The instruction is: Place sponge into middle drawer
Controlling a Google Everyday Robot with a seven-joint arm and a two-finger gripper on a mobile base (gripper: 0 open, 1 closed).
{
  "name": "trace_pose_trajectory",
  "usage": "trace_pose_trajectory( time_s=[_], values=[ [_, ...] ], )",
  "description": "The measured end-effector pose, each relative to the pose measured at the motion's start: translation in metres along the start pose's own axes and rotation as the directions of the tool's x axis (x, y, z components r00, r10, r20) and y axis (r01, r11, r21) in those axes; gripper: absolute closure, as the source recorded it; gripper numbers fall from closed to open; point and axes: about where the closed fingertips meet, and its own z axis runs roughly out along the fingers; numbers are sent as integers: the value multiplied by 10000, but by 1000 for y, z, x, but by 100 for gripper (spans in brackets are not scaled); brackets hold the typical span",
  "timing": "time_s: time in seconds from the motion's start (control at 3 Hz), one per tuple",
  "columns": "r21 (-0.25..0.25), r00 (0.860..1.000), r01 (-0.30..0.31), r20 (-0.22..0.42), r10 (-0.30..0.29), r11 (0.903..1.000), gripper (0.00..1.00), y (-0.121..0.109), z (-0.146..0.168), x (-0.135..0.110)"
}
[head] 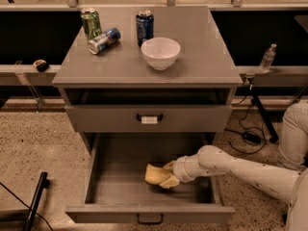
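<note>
The middle drawer (pixel 110 177) is pulled open at the bottom of the grey cabinet, with a dark handle on its front. The pale-yellow sponge (pixel 155 174) lies low inside it, near the middle of the drawer floor. My gripper (pixel 168 173) reaches into the drawer from the right, and its cream fingers are opening at the sponge's right side. The white arm stretches in from the lower right. I cannot tell whether the sponge touches the drawer floor.
The drawer above, with a white tag on its handle (pixel 149 119), is shut. On the cabinet top stand a white bowl (pixel 160 52), a blue can (pixel 144 27), a green can (pixel 91 23) and a tipped can (pixel 104 40). A water bottle (pixel 267 57) stands at the right.
</note>
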Motion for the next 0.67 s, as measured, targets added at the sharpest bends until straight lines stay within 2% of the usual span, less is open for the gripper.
trace_pose_trajectory(
  time_s=[0.67],
  values=[
    [-1, 10000, 0, 0, 0, 10000, 4, 0, 0, 0]
  ],
)
